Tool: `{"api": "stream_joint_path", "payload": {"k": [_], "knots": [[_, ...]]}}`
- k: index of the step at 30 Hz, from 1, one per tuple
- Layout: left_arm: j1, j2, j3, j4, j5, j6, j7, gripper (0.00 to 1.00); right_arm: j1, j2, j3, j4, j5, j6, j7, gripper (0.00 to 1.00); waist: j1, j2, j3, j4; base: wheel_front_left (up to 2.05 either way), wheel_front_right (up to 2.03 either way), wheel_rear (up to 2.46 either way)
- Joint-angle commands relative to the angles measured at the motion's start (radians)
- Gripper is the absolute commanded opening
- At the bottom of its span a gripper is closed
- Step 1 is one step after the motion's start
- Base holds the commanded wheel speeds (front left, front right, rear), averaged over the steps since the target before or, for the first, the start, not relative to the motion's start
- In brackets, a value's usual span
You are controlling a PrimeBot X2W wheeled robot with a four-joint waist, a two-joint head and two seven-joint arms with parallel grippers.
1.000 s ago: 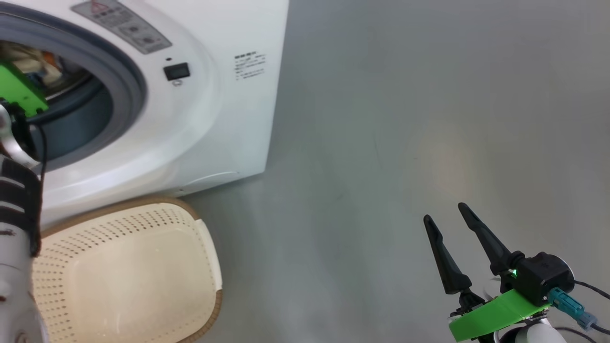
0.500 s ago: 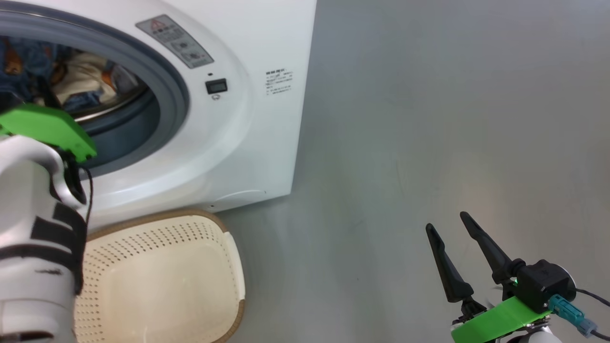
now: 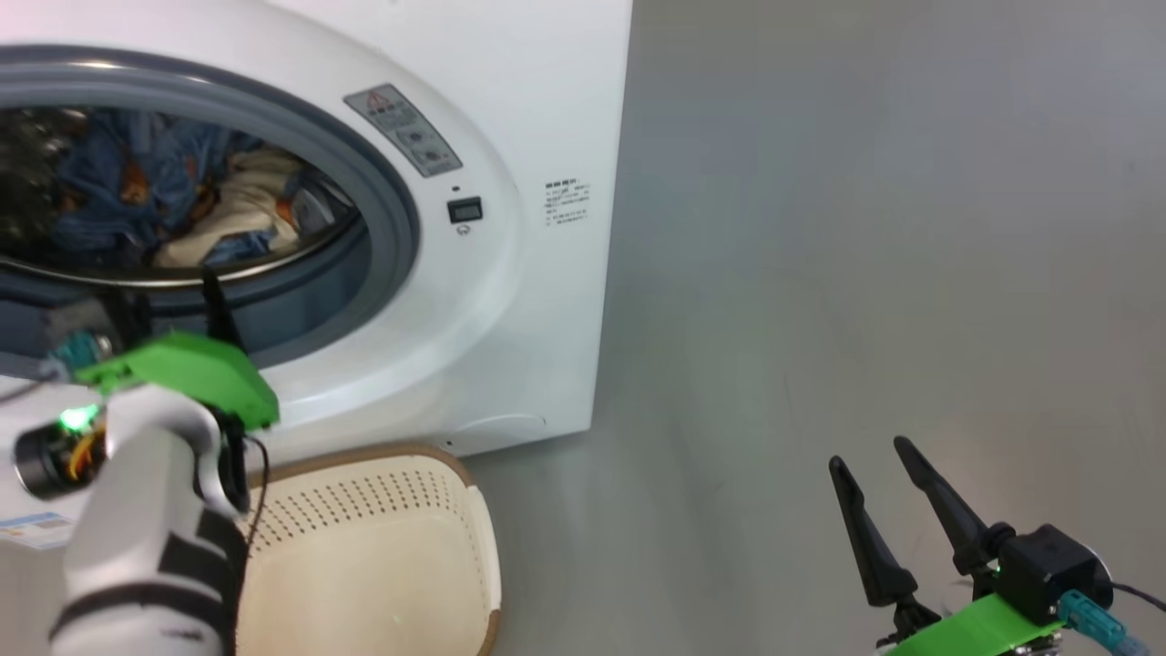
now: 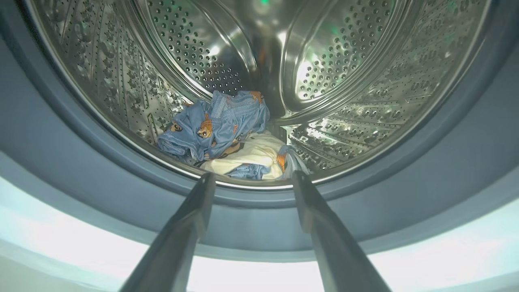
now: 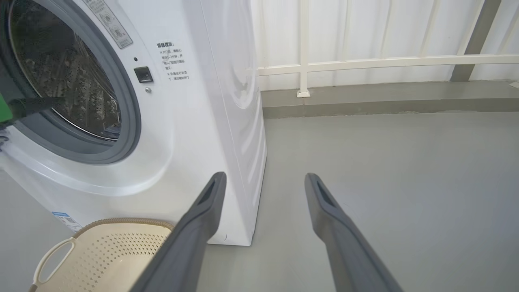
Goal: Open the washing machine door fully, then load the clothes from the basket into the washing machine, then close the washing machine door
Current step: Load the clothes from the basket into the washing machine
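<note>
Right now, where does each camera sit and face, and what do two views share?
Head view: from the head, down at the washing machine and basket; left forearm, right gripper show.
Left wrist view: at the drum mouth, facing the clothes; open left gripper shows.
Right wrist view: low, facing the machine's front corner; open fingers show.
Head and right wrist share the basket.

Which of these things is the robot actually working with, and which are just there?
Part of the job: washing machine, clothes inside it, basket, left claw, right claw.
Just there: white railing, warning sticker, grey floor.
</note>
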Motion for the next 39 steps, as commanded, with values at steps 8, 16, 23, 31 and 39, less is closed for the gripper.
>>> {"api": "stream_joint_path", "payload": {"k": [8,16,23,31,39], "knots": [[0.208,0.016,0.022,-0.160,0.008,-0.064,-0.006,1.00,0.039,0.002,0.016,-0.021,-0.001,0.001,-0.005,1.00,0.0000,0.0000,-0.095,0.014,0.00,0.00,0.00],[0.385,0.000,0.061,-0.341,0.006,-0.101,-0.006,1.00,0.064,0.001,0.007,-0.019,-0.002,0.001,-0.005,1.00,0.0000,0.0000,-0.146,0.017,0.00,0.00,0.00],[0.532,-0.017,0.063,-0.477,0.033,-0.105,-0.006,1.00,0.080,-0.003,0.001,-0.021,-0.005,0.001,-0.005,1.00,0.0000,0.0000,-0.175,0.025,0.00,0.00,0.00],[0.688,-0.030,0.059,-0.617,0.038,-0.109,-0.006,1.00,0.087,-0.007,0.001,-0.023,-0.005,0.001,-0.005,1.00,0.0000,0.0000,-0.193,0.025,0.00,0.00,0.00],[0.777,-0.032,0.038,-0.690,0.006,-0.081,-0.006,1.00,0.088,-0.009,-0.001,-0.023,-0.007,0.001,-0.005,1.00,0.0000,0.0000,-0.200,0.030,0.00,0.00,0.00]]}}
